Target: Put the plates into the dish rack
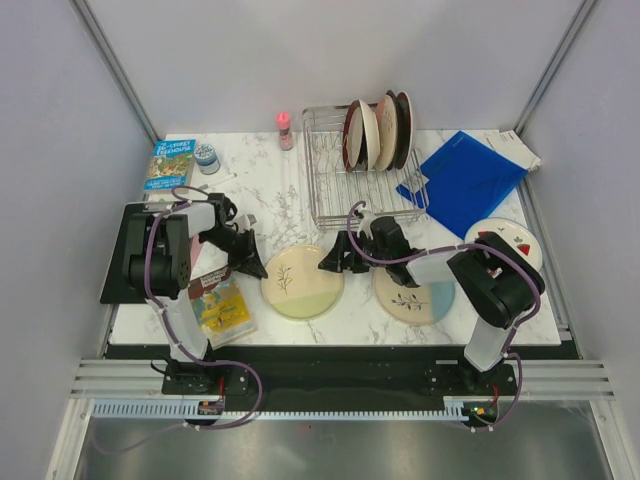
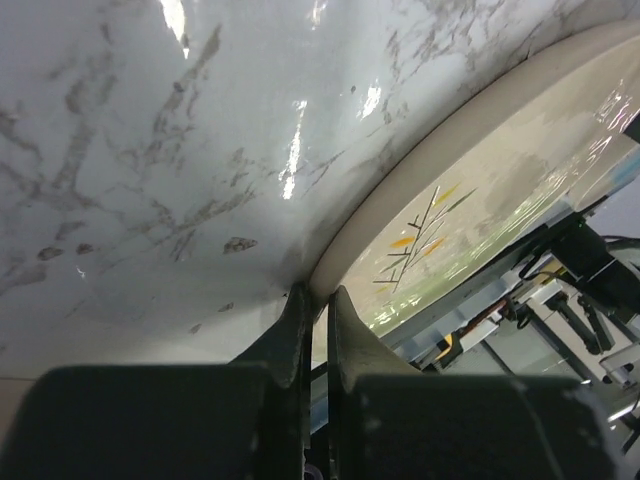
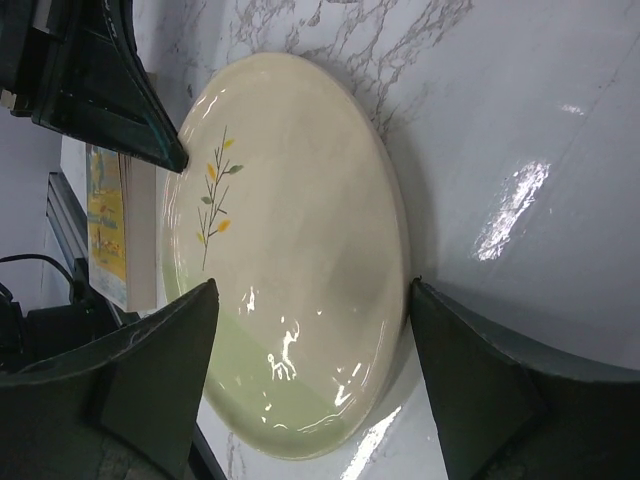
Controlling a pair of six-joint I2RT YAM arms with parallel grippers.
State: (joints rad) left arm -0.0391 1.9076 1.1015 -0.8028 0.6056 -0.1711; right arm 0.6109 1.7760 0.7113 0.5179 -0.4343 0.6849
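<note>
I work in a lab test cell: plain white panels [image 1: 300, 50] on aluminium posts [image 1: 117, 70] box in my marble-look worktop [image 1: 258, 188], with cabled arm bases [image 1: 200, 378] bolted to a metal rail [image 1: 330, 407].

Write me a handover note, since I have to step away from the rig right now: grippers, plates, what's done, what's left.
Left gripper: fingers nearly together at the left rim of the pale yellow plate; I cannot tell whether they pinch it.
Right gripper: open, fingers either side of that plate's right edge, not closed on it.
Done: five plates stand upright in the dish rack.
Left: three lie flat on the table: the yellow one, the cream-and-blue plate and the white plate with red shapes.
</note>
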